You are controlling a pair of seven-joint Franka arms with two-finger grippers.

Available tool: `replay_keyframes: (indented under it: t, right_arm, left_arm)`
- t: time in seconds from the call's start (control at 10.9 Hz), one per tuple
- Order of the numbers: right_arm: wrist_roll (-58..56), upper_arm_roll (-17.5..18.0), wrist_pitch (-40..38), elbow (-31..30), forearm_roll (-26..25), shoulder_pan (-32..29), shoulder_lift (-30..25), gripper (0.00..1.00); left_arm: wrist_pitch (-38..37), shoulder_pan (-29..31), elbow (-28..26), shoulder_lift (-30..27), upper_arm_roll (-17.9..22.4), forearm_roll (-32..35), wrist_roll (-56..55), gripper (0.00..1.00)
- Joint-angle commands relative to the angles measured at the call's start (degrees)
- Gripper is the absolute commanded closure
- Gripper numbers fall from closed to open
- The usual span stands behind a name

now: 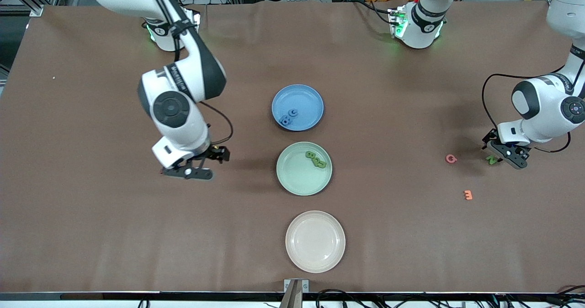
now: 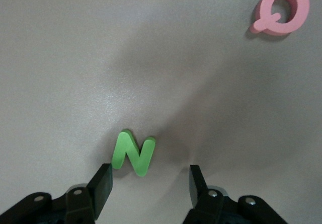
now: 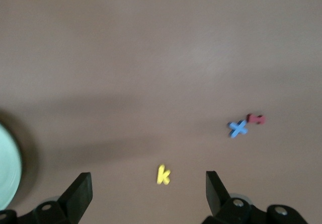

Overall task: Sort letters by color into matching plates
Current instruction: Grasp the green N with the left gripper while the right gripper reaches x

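Your left hand (image 2: 149, 183) is down low at the left arm's end of the table (image 1: 91, 235), its fingers (image 2: 102, 184) parted with a gap wider than the green N (image 2: 133, 153). The N lies flat on the table just off the fingertips, nearer one finger than the other, and neither finger touches it, so the hand grasps nothing at this point. I judge this as the approach to a pick: you need the fingers to straddle the N before they squeeze.

Just beside that spot lies a pink Q (image 2: 280, 10), and an orange letter (image 1: 467, 195) sits nearer the front camera; neither belongs in a plate.

Your right hand (image 3: 148, 191) hangs over bare table toward the right arm's end, fingers spread fully wide and empty. Under it you can see a yellow k (image 3: 163, 174), a blue X (image 3: 238, 128) and a small red letter (image 3: 255, 119) right next to the X.

As for progress: the blue plate (image 1: 311, 100) holds two blue letters (image 1: 289, 117) and the green plate (image 1: 292, 180) holds two green letters (image 1: 315, 159). The cream plate (image 1: 315, 257), nearest the front camera, is unused. By my count about two thirds is done. The N and the X are visibly left; any other stray blue or green letters I cannot find.
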Motion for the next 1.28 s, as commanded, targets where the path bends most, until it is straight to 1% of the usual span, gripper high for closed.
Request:
replay_keyframes:
  t: [0.0, 0.09, 0.37, 0.55, 0.64, 0.73, 0.83, 0.92, 1.01, 1.1, 1.19]
  right_arm:
    - [9.2, -1.9, 1.5, 0.2, -1.2, -2.5, -0.9, 0.0]
    - [14.6, -2.4, 1.5, 0.1, -1.2, -3.0, -0.9, 0.0]
    - [38.0, -2.5, 1.1, -0.1, -1.2, -6.1, -0.7, 0.0]
    - [50.9, -2.5, 0.8, -0.4, -0.6, -8.6, -0.5, 0.0]
    - [55.6, -2.4, 1.5, -0.4, -0.2, -9.9, -0.1, 0.0]
    - [57.4, -2.4, 1.6, -0.5, 0.0, -11.3, 0.0, 0.0]
    - [58.8, -2.4, 2.2, -0.7, 0.2, -12.4, 0.3, 0.0]
    - [61.5, -2.4, 5.8, -2.3, 1.4, -12.9, 0.5, 0.0]
    - [62.5, -2.4, 12.3, -5.5, 2.1, -13.4, 0.4, 0.0]
    - [63.5, -2.4, 16.8, -8.3, 2.1, -13.7, 0.5, 0.0]
    - [63.7, -2.4, 19.8, -10.2, 2.1, -14.0, 0.5, 0.0]
  left_arm:
    - [0.0, -0.9, 2.1, 1.1, 0.5, -2.1, 3.1, 0.31]
    - [0.0, -1.1, 2.3, 1.2, 0.5, -2.1, 4.1, 0.31]
    - [-0.1, -1.2, 3.1, 2.0, 0.6, -2.1, 4.7, 0.31]
    - [-0.1, -1.2, 3.2, 2.4, 0.6, -2.1, 4.8, 0.34]
    - [-0.1, -1.2, 3.7, 2.9, 0.6, -2.1, 4.8, 0.36]
    - [-0.1, -1.2, 3.8, 2.9, 0.6, -2.1, 4.9, 0.45]
    - [-0.1, -1.2, 3.8, 2.9, 0.6, -2.1, 4.9, 0.61]
    - [-0.1, -1.2, 3.8, 2.9, 0.6, -2.1, 4.9, 0.74]
    - [-0.2, -1.2, 3.8, 2.8, 0.6, -2.2, 4.9, 0.87]
    - [-0.3, -1.2, 3.7, 2.7, 0.5, -2.2, 4.9, 1.0]
    - [-0.3, -1.3, 3.8, 2.7, 0.5, -2.2, 4.8, 1.0]
